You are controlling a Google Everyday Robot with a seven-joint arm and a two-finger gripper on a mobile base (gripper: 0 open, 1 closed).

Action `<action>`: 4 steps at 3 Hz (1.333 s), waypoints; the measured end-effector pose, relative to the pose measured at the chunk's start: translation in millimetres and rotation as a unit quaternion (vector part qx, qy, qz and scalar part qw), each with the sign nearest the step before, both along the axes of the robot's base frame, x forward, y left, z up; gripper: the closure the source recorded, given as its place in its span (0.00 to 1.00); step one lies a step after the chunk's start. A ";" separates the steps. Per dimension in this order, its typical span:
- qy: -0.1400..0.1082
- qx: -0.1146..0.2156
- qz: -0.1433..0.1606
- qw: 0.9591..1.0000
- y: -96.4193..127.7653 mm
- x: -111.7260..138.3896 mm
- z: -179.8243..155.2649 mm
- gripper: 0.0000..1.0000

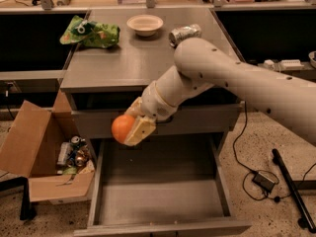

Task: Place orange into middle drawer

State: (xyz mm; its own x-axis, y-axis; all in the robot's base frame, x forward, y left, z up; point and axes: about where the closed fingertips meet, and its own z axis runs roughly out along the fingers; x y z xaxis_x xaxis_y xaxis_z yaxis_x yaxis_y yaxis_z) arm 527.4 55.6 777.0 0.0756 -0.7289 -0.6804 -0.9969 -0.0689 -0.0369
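centre-left of frame, one gripper point(131, 130) closed around the one orange point(120, 128), held below the cabinet top's point(123, 68) front edge, over the back-left corner of the one open middle drawer point(158, 201), near its left wall. upper frame, on the cabinet top: one bowl point(144, 24), one crushed can point(184, 34), one green bag point(90, 32). lower left, one cardboard box point(34, 147) sits just beside the drawer.

Speckled floor point(247, 206), grey metal cabinet point(128, 58), open cardboard box point(29, 142) just beside it.
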 end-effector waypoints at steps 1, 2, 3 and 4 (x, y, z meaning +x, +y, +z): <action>0.075 -0.016 -0.028 0.997 -22.9 -24.8 -82.7 1.00; 0.118 -0.019 -0.045 0.992 -34.1 -40.7 -129.6 1.00; 0.118 -0.019 -0.045 0.992 -34.1 -40.7 -129.6 1.00; 0.120 -0.030 -0.063 0.990 -36.4 -41.2 -138.0 1.00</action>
State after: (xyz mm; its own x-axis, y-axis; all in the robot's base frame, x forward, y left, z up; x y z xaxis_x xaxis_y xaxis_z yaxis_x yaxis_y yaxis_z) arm 486.2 19.1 639.0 -0.1764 -0.7614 -0.6238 -0.9775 0.0611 0.2018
